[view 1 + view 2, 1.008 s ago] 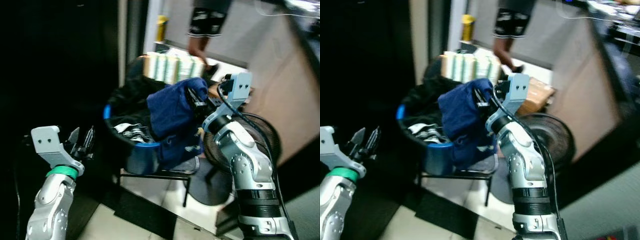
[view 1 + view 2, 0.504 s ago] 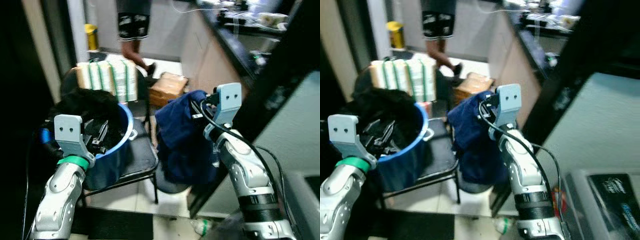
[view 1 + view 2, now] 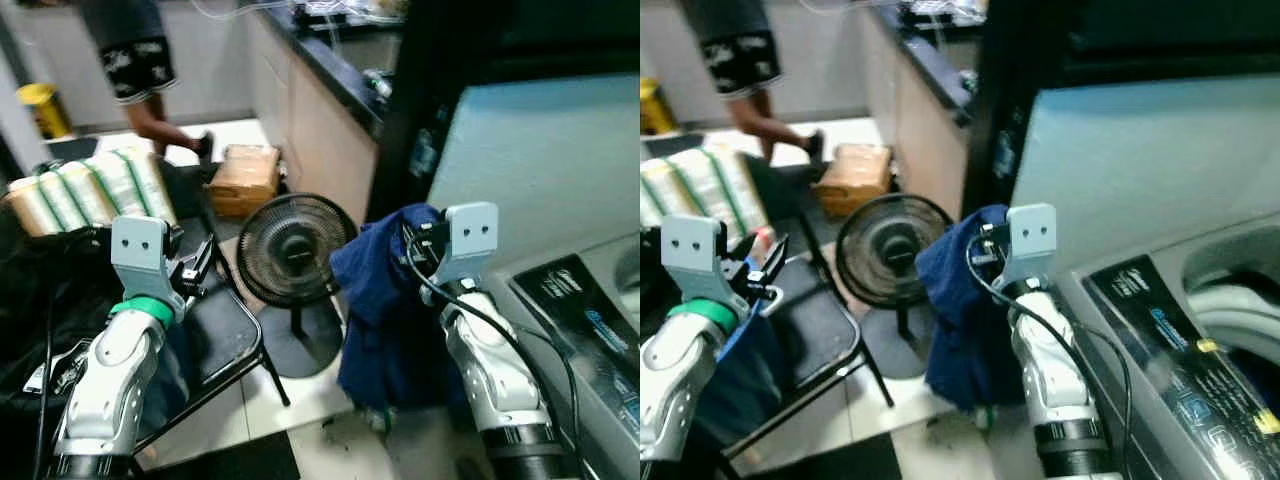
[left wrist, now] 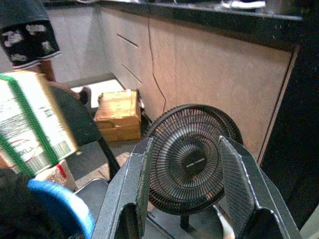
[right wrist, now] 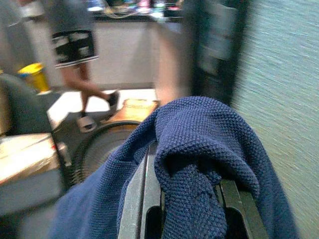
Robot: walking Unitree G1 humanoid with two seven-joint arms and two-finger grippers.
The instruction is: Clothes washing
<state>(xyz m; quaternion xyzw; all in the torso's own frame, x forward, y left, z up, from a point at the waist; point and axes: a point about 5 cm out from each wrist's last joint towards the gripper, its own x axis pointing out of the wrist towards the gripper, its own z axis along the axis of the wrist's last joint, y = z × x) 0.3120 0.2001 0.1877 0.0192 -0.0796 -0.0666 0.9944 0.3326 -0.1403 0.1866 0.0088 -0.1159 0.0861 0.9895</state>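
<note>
The right gripper (image 3: 418,240) is clamped onto a dark blue knit garment (image 3: 385,305), which hangs off it in a long bunch down toward the floor, just beside the washing machine (image 3: 1170,340) on the robot's right. In the right wrist view the knit fabric (image 5: 199,164) is draped over both black fingers (image 5: 137,194), so their tips are buried and hard to make out. The washer's top opening is cut off at the frame edge, so only part of the drum rim (image 3: 1230,300) shows, and the control panel text is too blurry to read. The left gripper (image 3: 192,272) is held up over a black folding chair (image 3: 225,340), with its fingers (image 4: 134,184) spread apart and nothing between them. Through that gap sits a black floor fan (image 4: 192,159) on the tiled floor, with a cardboard box (image 4: 117,112) behind it. A blue basket (image 4: 60,204) with dark clothes is mostly hidden at the left edge behind the left arm. A person (image 3: 135,65) in patterned shorts stands in the background, cut off above the waist.
</note>
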